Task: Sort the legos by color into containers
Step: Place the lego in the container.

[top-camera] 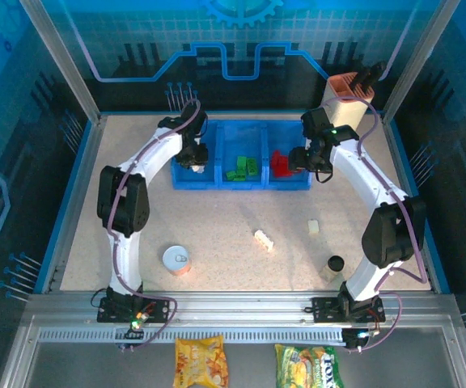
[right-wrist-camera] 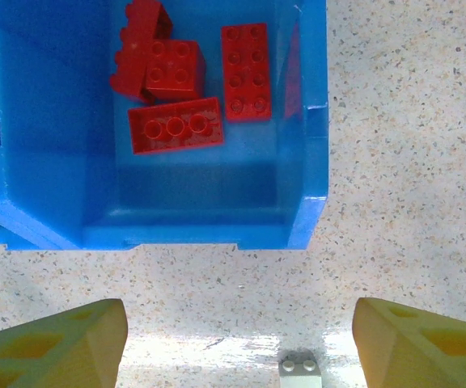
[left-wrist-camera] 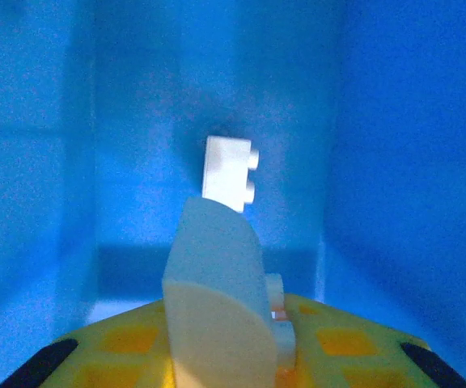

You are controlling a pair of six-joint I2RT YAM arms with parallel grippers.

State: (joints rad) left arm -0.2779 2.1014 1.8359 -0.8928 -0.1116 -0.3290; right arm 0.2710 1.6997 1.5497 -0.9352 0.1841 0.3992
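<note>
The blue containers tray stands at the back, with three compartments. Green legos lie in its middle compartment and red legos in its right one. My left gripper is down inside the left compartment, part open. A white lego shows just past its fingertips, and I cannot tell whether they touch. My right gripper is open above the right compartment's right edge. A white lego lies on the table well in front of it. One more white lego lies mid-table.
A round tin can stands near the left arm's base. A small black-capped bottle stands near the right arm's base. A beige knife block is behind the tray's right end. Two snack bags lie beyond the front rail.
</note>
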